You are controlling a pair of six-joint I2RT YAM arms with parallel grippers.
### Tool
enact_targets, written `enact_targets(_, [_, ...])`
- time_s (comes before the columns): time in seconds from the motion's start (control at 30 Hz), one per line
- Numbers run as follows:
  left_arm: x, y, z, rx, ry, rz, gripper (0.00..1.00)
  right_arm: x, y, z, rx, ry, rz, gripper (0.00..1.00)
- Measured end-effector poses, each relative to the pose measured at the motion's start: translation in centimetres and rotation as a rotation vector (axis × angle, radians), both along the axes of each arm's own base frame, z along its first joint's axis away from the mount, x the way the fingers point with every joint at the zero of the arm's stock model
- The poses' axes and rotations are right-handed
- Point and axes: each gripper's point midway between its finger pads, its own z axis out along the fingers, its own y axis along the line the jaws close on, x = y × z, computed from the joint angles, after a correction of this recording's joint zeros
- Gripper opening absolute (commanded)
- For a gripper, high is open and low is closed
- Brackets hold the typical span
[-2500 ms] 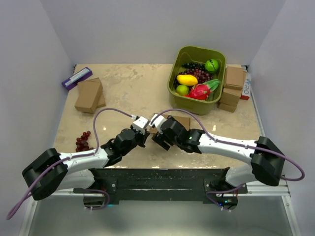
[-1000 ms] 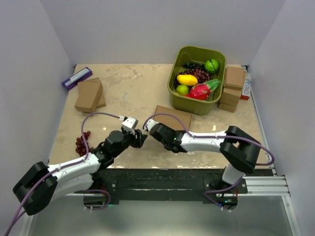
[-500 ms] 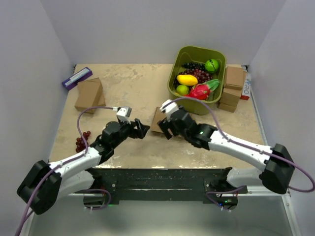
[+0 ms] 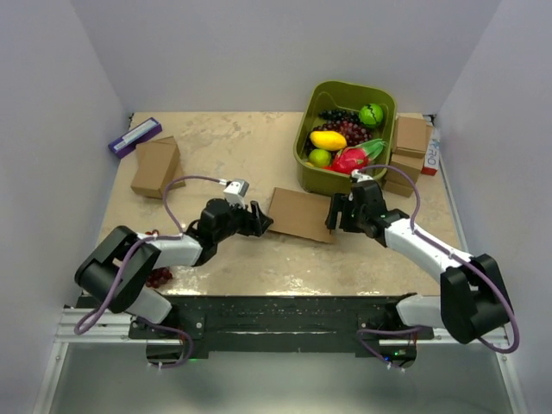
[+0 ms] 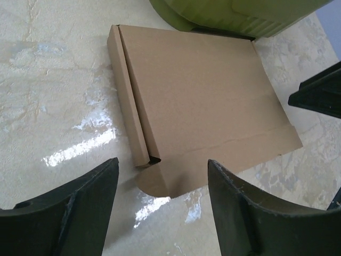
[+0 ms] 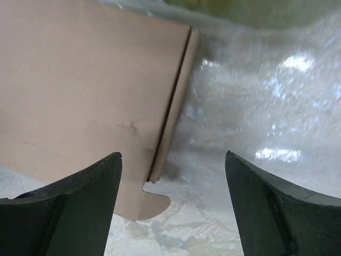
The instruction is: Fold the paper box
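The paper box (image 4: 302, 214) lies flat on the table in front of the green bin, a thin brown cardboard rectangle with narrow side flaps. In the left wrist view the paper box (image 5: 197, 101) shows its left flap folded up and a rounded tab at the near corner. My left gripper (image 4: 259, 219) sits just off the box's left edge, open, nothing between its fingers (image 5: 69, 208). My right gripper (image 4: 336, 212) is at the box's right edge, open and empty. The right wrist view shows the paper box (image 6: 90, 90) with its right flap and tab.
A green bin (image 4: 345, 172) of toy fruit stands right behind the box. Small brown boxes (image 4: 410, 155) are stacked at the right, and another brown box (image 4: 156, 166) and a purple item (image 4: 134, 136) at the far left. Red grapes (image 4: 148, 259) lie near the left arm.
The right arm has swung away from the left one to the right end of the box. The left gripper opened. The box now lies uncovered between them.
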Motion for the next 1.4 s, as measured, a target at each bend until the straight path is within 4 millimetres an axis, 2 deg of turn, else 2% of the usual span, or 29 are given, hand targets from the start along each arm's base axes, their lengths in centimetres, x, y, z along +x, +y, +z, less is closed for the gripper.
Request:
enact_targets(0.2, [0.8, -0.9, -1.8, 0.010, 0.021, -0.025, 0.54, -0.3, -0.1, -1.7, 0.122, 0.039, -0.054, 0.67])
enact_targets(0.33, [0.6, -1.1, -3.5, 0.022, 0.051, -0.042, 0.51, -0.2, 0.4, -2.7, 0.177, 0.060, -0.069, 0.61])
enact_targets(0.37, [0.6, -1.2, -3.8, 0.023, 0.057, -0.045, 0.51, -0.3, 0.6, -3.1, 0.188, 0.071, -0.068, 0.56])
enact_targets(0.47, [0.8, -1.3, -3.7, 0.020, 0.049, -0.051, 0.61, -0.5, 1.2, -4.0, 0.231, 0.096, -0.068, 0.47])
enact_targets(0.5, [0.8, -1.3, -3.7, 0.022, 0.048, -0.052, 0.68, -0.3, 1.4, -3.9, 0.241, 0.091, -0.068, 0.40])
enact_targets(0.57, [0.8, -1.2, -3.7, 0.028, 0.045, -0.053, 0.73, -0.1, 1.8, -3.8, 0.270, 0.085, -0.064, 0.33])
enact_targets(0.63, [0.8, -1.1, -3.5, 0.030, 0.048, -0.050, 0.79, 0.1, 2.2, -3.7, 0.298, 0.077, -0.057, 0.20])
enact_targets(0.7, [1.0, -0.7, -2.6, 0.020, 0.034, -0.040, 0.82, 0.2, 2.6, -3.6, 0.325, 0.071, -0.050, 0.13])
enact_targets(0.73, [1.3, -0.5, -1.7, 0.008, 0.018, -0.032, 0.82, 0.3, 2.8, -3.5, 0.338, 0.068, -0.048, 0.06])
enact_targets(0.8, [2.0, 0.0, 0.4, -0.023, -0.024, -0.011, 0.85, 0.5, 3.1, -3.4, 0.358, 0.061, -0.044, 0.00])
enact_targets(0.87, [2.7, 0.8, 2.6, -0.056, -0.067, 0.015, 0.86, 0.6, 3.3, -3.3, 0.376, 0.056, -0.038, 0.00])
enact_targets(0.93, [2.9, 1.3, 4.0, -0.079, -0.093, 0.024, 0.86, 0.6, 3.5, -3.4, 0.386, 0.053, -0.035, 0.00])
enact_targets(1.03, [3.0, 1.9, 5.1, -0.113, -0.097, 0.030, 0.87, 0.5, 3.4, -3.4, 0.401, 0.050, -0.037, 0.00])
enact_targets(1.23, [1.6, 2.2, 3.1, -0.133, -0.014, 0.017, 0.87, 0.5, 3.1, -3.5, 0.423, 0.050, -0.054, 0.00])
enact_targets(1.4, [1.0, 1.4, 1.4, -0.174, 0.058, -0.011, 0.87, 0.4, 2.8, -3.5, 0.419, 0.052, -0.058, 0.00])
